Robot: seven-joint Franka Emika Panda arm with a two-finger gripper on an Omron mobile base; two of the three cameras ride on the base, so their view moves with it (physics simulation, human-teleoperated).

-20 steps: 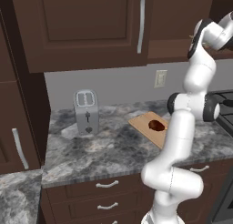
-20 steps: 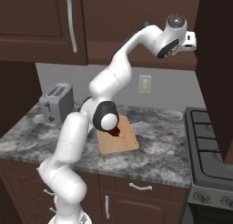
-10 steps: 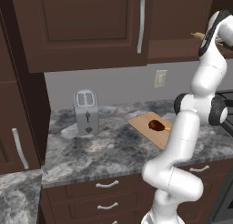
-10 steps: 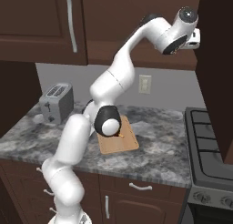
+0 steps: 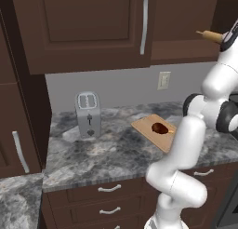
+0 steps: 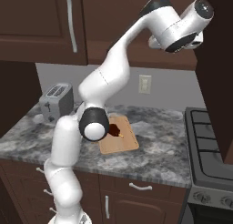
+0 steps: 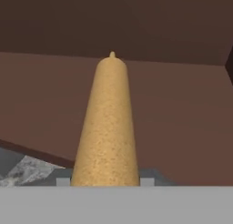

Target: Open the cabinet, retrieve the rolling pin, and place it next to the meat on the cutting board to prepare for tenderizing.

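While no brand, label or readable writing appears on anything, the plainest marks are a dark lever and knob on the front of the silver toaster (image 5: 88, 114), which stands on the grey speckled countertop (image 5: 102, 153) against the back wall. A pale wall outlet (image 5: 163, 80) sits on the backsplash above the cutting board (image 5: 146, 128), and the meat (image 5: 159, 128) lies on that board, with a small light sliver just beside it that is too small to make out. Drawers (image 5: 110, 189) with curved silver handles run below the counter, and a black stove (image 6: 207, 141) stands to the right. The closed cabinet (image 5: 88, 28) door with its long silver bar handle hangs up left. The white arm crosses in front of part of the board in both base views. High at the opened cupboard, the rolling pin (image 5: 209, 36) juts out level from the hand, its far end cut off behind the wrist; in the hand view it runs straight away from the camera, and the gripper (image 7: 105, 182) is closed narrowly around it, fingertips mostly hidden behind the wood.
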